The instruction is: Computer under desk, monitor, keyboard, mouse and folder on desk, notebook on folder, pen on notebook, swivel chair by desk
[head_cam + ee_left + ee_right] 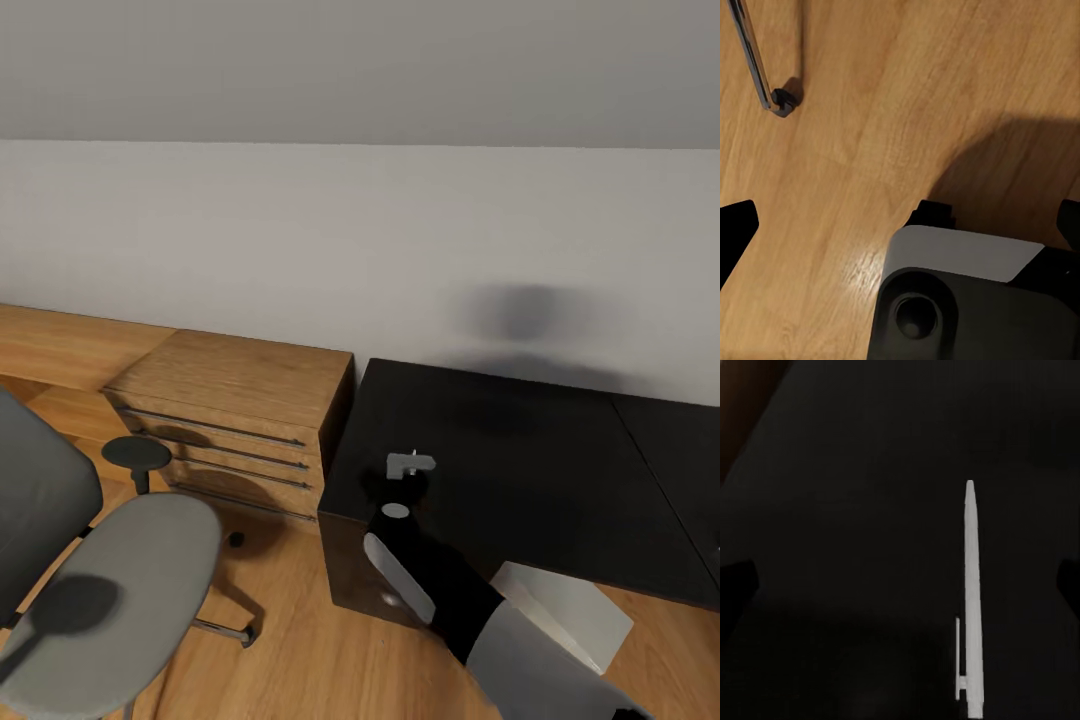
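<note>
Black glossy table (560,470) carries the white pen (972,607), lying flat between the right gripper's (904,585) spread, empty fingers. Left gripper (907,225) hangs released over the wood floor (870,150); swivel chair (110,580) is near the wooden drawer chest (240,420).

The light is soft and even, and the pictures look sharp, with no blur; a fuzzy grey shadow sits on the white wall (300,240) above the desk (520,470); the black desk top looks dull, with no bright glare; a round dark shadow lies on the swivel chair (130,580) seat; a big dark shadow falls on the shiny wood floor (870,150); the white pen (971,600) stands out bright against near-black.
</note>
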Controlling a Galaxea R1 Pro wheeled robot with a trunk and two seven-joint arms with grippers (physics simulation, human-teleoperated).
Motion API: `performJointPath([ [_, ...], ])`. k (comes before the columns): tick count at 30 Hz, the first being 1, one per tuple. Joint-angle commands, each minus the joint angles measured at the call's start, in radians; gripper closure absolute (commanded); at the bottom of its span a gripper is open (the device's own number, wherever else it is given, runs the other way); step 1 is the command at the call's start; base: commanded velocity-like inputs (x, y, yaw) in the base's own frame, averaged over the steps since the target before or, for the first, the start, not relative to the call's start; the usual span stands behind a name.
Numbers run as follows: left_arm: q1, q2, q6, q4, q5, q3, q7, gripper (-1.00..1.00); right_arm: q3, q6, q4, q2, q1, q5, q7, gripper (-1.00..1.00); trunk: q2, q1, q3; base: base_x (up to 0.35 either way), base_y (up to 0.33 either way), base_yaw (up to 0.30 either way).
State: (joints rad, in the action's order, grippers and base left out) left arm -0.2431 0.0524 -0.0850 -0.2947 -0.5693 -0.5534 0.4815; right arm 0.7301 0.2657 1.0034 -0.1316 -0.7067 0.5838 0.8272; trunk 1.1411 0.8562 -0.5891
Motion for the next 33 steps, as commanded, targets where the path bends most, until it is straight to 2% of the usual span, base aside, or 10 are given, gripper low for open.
performJointPath([
  [1, -0.001, 0.000, -0.005, 0.000, -0.011, -0.008, 0.005, -1.00, -0.002, 0.007, -0.039, -0.001, -0.028, 0.002, -0.020, -1.00, 0.001, 0.000, -0.001, 0.000, 0.000, 0.000],
  [6, -0.001, 0.000, -0.005, 0.000, -0.011, -0.008, 0.005, -1.00, -0.026, 0.006, -0.256, -0.018, -0.147, -0.002, -0.153, -1.00, 0.001, 0.000, -0.001, 0.000, 0.000, 0.000],
  [11, -0.001, 0.001, -0.005, 0.003, -0.010, -0.010, 0.005, -1.00, -0.057, 0.001, -0.359, -0.024, -0.200, -0.003, -0.212, -1.00, 0.001, 0.000, -0.001, 0.000, 0.000, 0.000],
  [12, -0.001, 0.001, -0.005, 0.006, -0.010, -0.010, 0.004, -1.00, -0.073, 0.000, -0.381, -0.025, -0.210, -0.003, -0.223, -1.00, 0.001, 0.000, -0.001, 0.000, 0.000, 0.000],
  [16, -0.001, 0.001, -0.006, 0.010, -0.009, -0.011, 0.004, -1.00, -0.107, -0.001, -0.410, -0.025, -0.220, -0.004, -0.235, -1.00, 0.001, 0.000, -0.001, 0.000, 0.000, 0.000],
  [21, -0.001, 0.001, -0.022, 0.012, -0.010, -0.010, 0.005, -1.00, -0.129, -0.001, -0.448, -0.024, -0.225, -0.004, -0.239, -1.00, 0.001, 0.000, -0.001, 0.000, 0.000, 0.000],
  [33, -0.001, 0.001, -0.211, 0.057, -0.010, -0.010, 0.006, -1.00, -0.136, -0.003, -0.524, -0.021, -0.227, 0.002, -0.245, -1.00, 0.001, 0.000, -0.001, 0.000, 0.000, 0.000],
])
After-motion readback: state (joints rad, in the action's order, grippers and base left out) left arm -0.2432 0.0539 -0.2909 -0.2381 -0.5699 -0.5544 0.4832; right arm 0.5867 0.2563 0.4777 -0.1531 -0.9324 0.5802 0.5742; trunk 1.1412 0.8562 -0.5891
